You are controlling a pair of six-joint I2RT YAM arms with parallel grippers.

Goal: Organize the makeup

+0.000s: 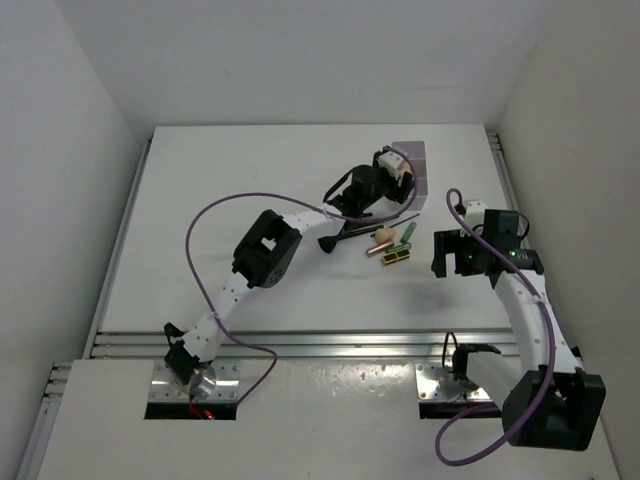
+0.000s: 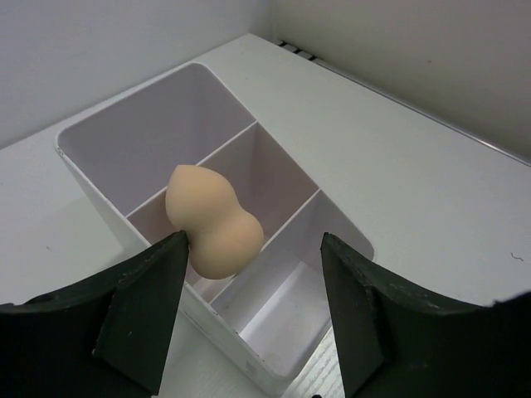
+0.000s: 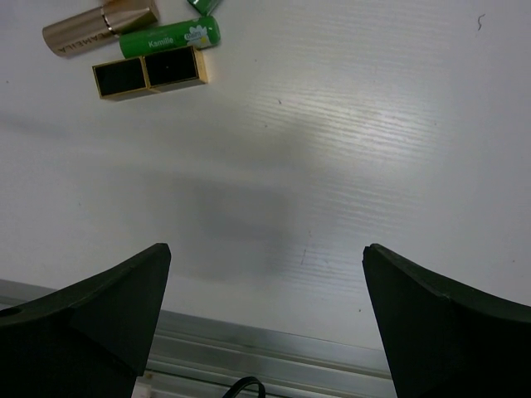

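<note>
The sponge (image 2: pixel 214 228) is matt foam, the compartment box (image 2: pixel 149 133) smooth translucent plastic, the gold tube (image 3: pixel 95 29) shiny metallic.

The top view is bright and evenly lit from above. The white tabletop (image 1: pixel 200 200) and walls (image 1: pixel 300 60) are close to washed out, and the arms (image 1: pixel 265 250) cast only faint, soft shadows.

The left wrist view has soft light. The sponge (image 2: pixel 211 224) is sharp with a shaded underside, and the box (image 2: pixel 91 157) walls glow faintly. The left tool (image 2: pixel 253 240) is near-black and slightly soft.

In the right wrist view a pale glare patch lies on the ribbed tabletop at upper right, and a broad grey shadow crosses the middle. The right tool (image 3: pixel 265 249) is a dark silhouette, and the green tube (image 3: pixel 170 37) lettering is legible.
</note>
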